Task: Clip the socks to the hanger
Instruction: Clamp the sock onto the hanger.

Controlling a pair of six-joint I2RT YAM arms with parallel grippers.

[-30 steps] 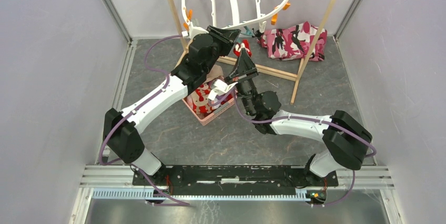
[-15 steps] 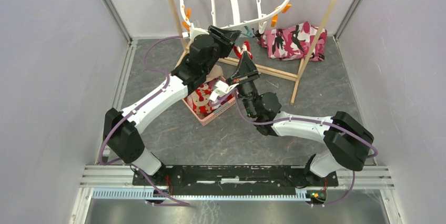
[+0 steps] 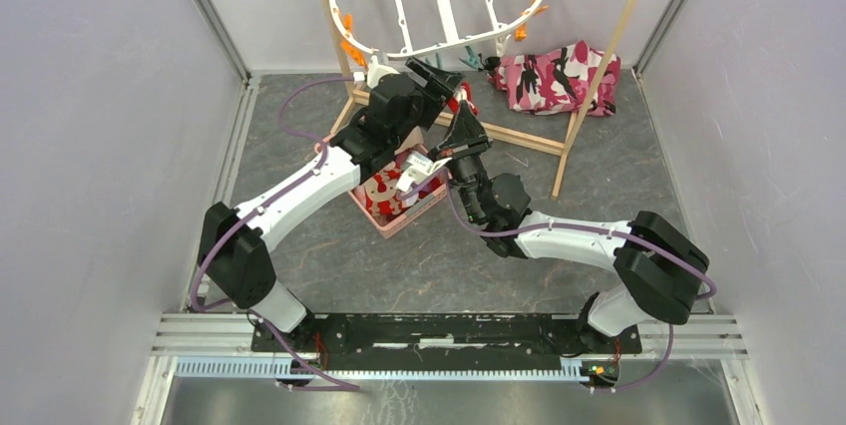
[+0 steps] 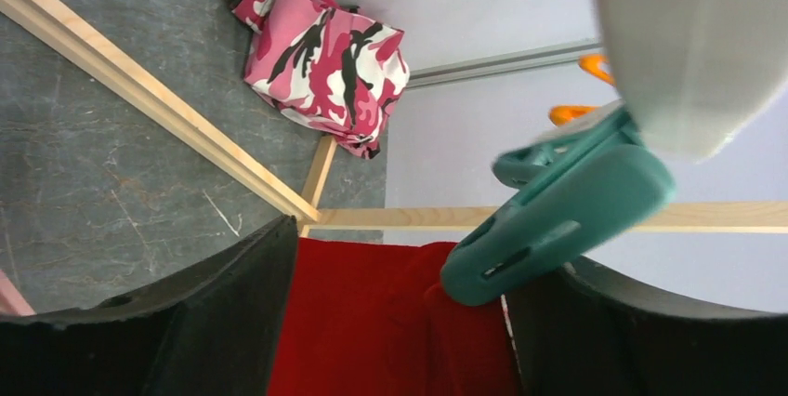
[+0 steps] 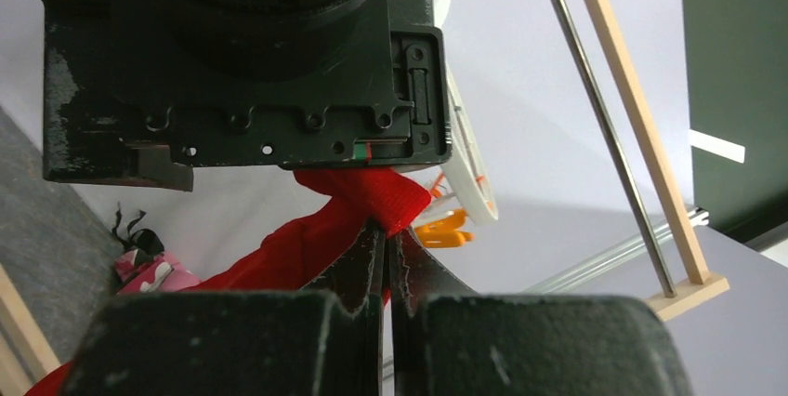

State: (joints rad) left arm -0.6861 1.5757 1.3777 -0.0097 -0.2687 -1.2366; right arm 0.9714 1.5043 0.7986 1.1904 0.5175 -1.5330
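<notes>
A red sock (image 4: 372,322) hangs between my left gripper's (image 4: 400,322) black fingers (image 4: 186,322), which stand wide apart and open around it. A teal peg (image 4: 558,219) reaches down from the white hanger (image 3: 439,1), its tip on a fold of the sock. My right gripper (image 5: 386,238) is shut on the red sock (image 5: 362,205) from below, just under the left gripper's body. In the top view the left gripper (image 3: 446,81) is below the hanger's lower rim, the right gripper (image 3: 461,126) close beneath it, and the sock (image 3: 462,104) sits between them.
A pink basket (image 3: 431,208) with more red and white socks lies under both arms. The wooden rack's base bar (image 3: 499,133) runs behind the grippers. A pink camouflage cloth (image 3: 559,76) is at the back right. An orange peg (image 5: 441,227) hangs by the hanger rim.
My left gripper has opened wide and shifted slightly down. The hanger has swung slightly left in the top view. The right gripper has stayed shut on the red sock.
</notes>
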